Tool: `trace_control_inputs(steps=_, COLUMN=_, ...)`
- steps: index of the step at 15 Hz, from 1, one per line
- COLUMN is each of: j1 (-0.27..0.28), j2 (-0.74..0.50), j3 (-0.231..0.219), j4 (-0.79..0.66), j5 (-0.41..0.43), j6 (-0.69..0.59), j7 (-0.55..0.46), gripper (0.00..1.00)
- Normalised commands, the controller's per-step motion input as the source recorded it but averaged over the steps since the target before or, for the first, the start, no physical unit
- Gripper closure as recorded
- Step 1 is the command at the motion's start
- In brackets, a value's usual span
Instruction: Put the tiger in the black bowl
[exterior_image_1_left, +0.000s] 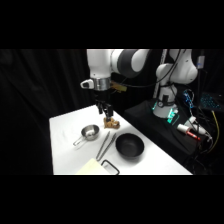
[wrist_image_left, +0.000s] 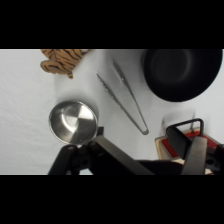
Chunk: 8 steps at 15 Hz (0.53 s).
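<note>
The tiger (exterior_image_1_left: 111, 122) is a small tan and brown striped toy lying on the white table (exterior_image_1_left: 65, 127), left of and behind the black bowl (exterior_image_1_left: 130, 146). My gripper (exterior_image_1_left: 105, 109) hangs well above and slightly left of the tiger, apart from it. In the wrist view the tiger (wrist_image_left: 62, 60) lies at the top left and the black bowl (wrist_image_left: 182, 72), with nothing in it, at the top right. The gripper (wrist_image_left: 150, 150) stands open with nothing between its fingers.
A shiny steel cup with a handle (exterior_image_1_left: 90, 132) sits left of the tiger. Metal tongs (exterior_image_1_left: 106, 145) lie between the cup and the bowl. A pale board (exterior_image_1_left: 92, 167) and a black-handled object (exterior_image_1_left: 111, 166) lie at the table's front edge. Equipment stands beyond the table's right edge.
</note>
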Motion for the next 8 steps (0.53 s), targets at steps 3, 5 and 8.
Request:
trace_control_inputs(steps=3, j1=-0.034, j2=0.00, j3=-0.012, j4=0.00, j5=-0.034, j6=0.03, j7=0.12, gripper=0.00)
trace_control_inputs(steps=5, j1=-0.086, j2=-0.02, j3=-0.076, j4=-0.05, j5=-0.068, j6=0.12, j7=0.21, gripper=0.00)
trace_control_inputs(steps=8, j1=-0.143, j2=-0.04, j3=-0.130, j4=-0.13, j5=-0.081, j6=0.20, j7=0.21, gripper=0.00)
